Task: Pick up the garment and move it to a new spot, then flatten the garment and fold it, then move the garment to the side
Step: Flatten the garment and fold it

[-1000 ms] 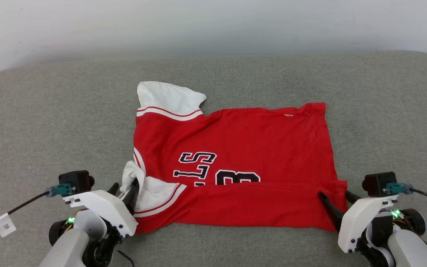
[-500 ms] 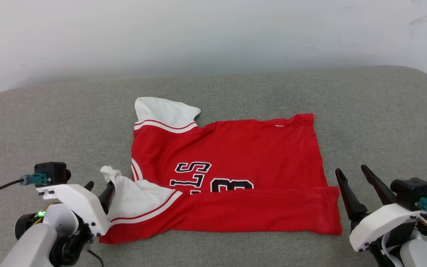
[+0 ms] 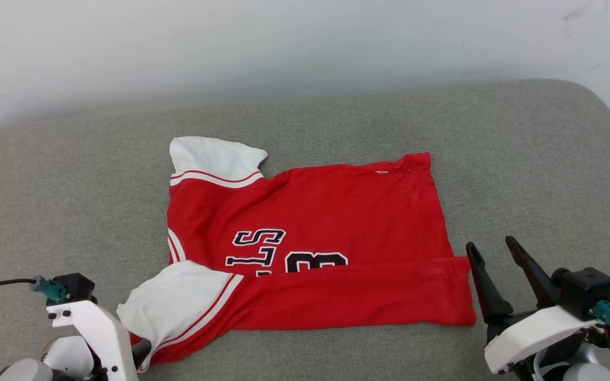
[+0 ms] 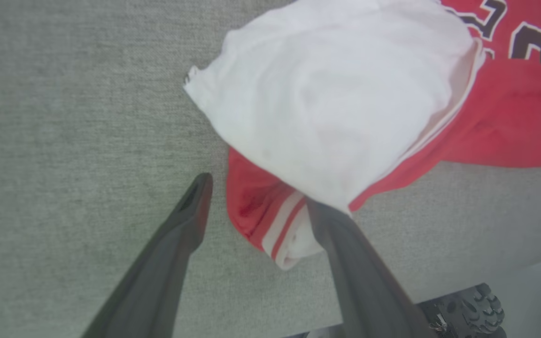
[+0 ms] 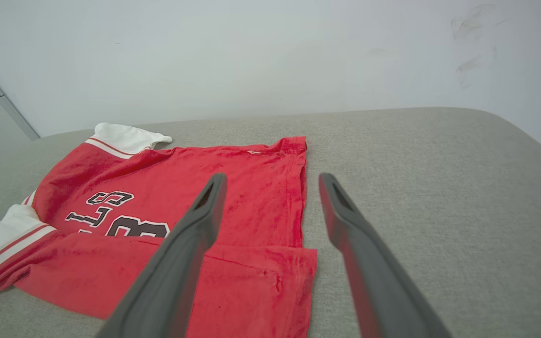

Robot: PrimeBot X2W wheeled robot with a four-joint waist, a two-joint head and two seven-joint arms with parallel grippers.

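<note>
- Now, left gripper (image 4: 257,193) spread wide, empty, fingers astride the shirt's (image 3: 310,211) near-left sleeve (image 4: 336,94) corner.
- Right gripper (image 3: 489,243) likewise unclenched, just right of the near-right corner, apart.
- Shirt lies mid-cushion (image 3: 522,159), near edge folded over.

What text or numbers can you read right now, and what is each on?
"S": black, white-outlined letter on the red garment, lying sideways.
"L", probably: next letter, fully clear of the folded-over edge.
"3": digit, near part hidden by that fold.
Small white tag at the garment's far edge: too small to read.
</note>
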